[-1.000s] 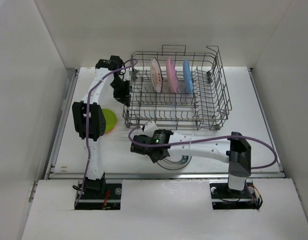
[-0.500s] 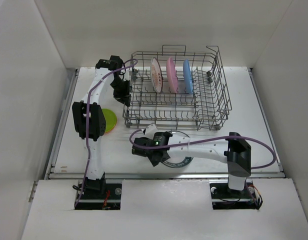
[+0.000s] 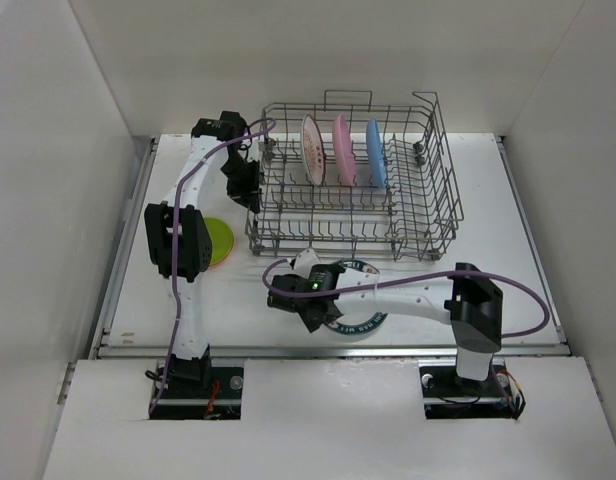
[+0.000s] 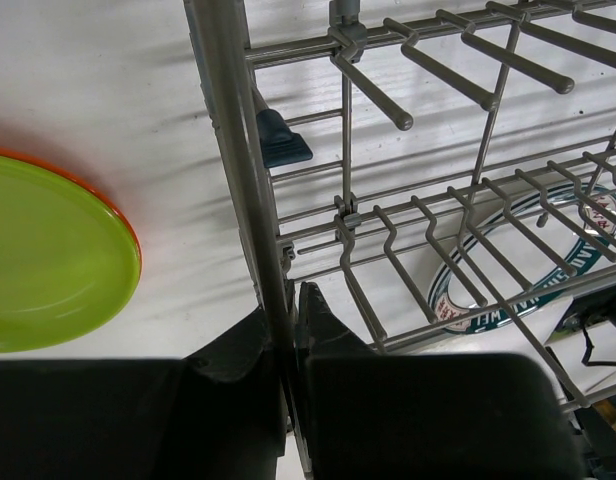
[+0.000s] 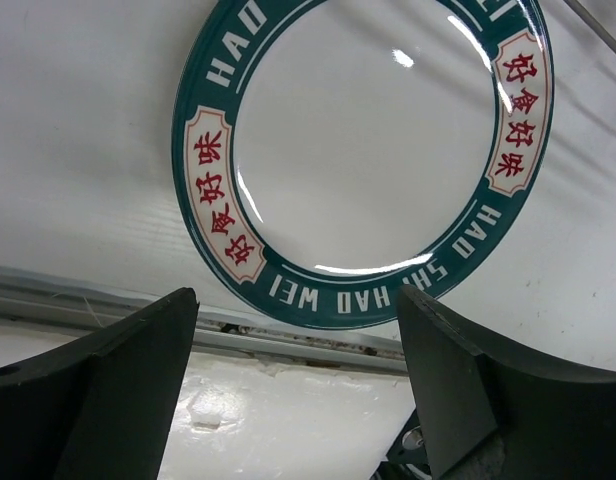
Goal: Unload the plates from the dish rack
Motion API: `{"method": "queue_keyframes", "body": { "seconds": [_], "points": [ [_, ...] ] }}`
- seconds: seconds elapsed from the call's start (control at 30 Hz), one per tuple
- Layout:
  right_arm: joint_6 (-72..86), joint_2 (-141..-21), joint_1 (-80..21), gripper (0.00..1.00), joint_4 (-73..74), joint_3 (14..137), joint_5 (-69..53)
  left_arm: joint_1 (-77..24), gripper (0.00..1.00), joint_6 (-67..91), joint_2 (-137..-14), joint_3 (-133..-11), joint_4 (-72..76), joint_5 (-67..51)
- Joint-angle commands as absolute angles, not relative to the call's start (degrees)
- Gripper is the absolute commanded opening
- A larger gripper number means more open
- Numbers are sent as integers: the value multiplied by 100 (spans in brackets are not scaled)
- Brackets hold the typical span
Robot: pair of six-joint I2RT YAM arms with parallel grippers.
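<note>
The dish rack (image 3: 353,185) stands at the back middle of the table. A white plate with a patterned rim (image 3: 311,150), a pink plate (image 3: 342,148) and a blue plate (image 3: 375,152) stand upright in it. My left gripper (image 3: 248,188) is shut on the rack's left rim wire (image 4: 250,190). Its fingers (image 4: 328,330) pinch the wire from both sides. A lime green plate (image 3: 218,240) lies on an orange plate (image 4: 131,232) left of the rack. A white teal-rimmed plate (image 5: 363,150) lies flat in front of the rack. My right gripper (image 5: 298,305) is open and empty over its near edge.
The table's near edge with a metal groove (image 5: 108,320) runs just below the flat plate. White walls close in the table on the left, back and right. The rack's right end (image 3: 423,190) holds no plates.
My right gripper has shifted slightly, and more of the teal-rimmed plate now shows from under the arm. The left arm has not moved.
</note>
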State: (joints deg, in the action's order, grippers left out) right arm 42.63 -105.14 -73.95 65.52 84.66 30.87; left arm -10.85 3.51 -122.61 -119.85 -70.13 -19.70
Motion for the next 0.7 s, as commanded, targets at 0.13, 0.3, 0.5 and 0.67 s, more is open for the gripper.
{"method": "queue_keyframes", "body": {
  "seconds": [0.13,0.3,0.5,0.67],
  "points": [
    [4421,-9880,-7383,86,6381,8937,3418,-1213,0,-35,-12085,-12182,-6996,-2197],
    [3930,-8545,-6989,94,5504,9132,3148,-1213,0,105,-12033,-12182,-6996,-2197],
    [2972,-8014,-4547,95,4184,9394,1584,-1213,11,176,-11979,-12199,-6996,-2197],
    [2217,-9428,-3069,95,4438,10948,599,-1213,34,53,-11927,-12620,-7101,-1899]
  ]
}}
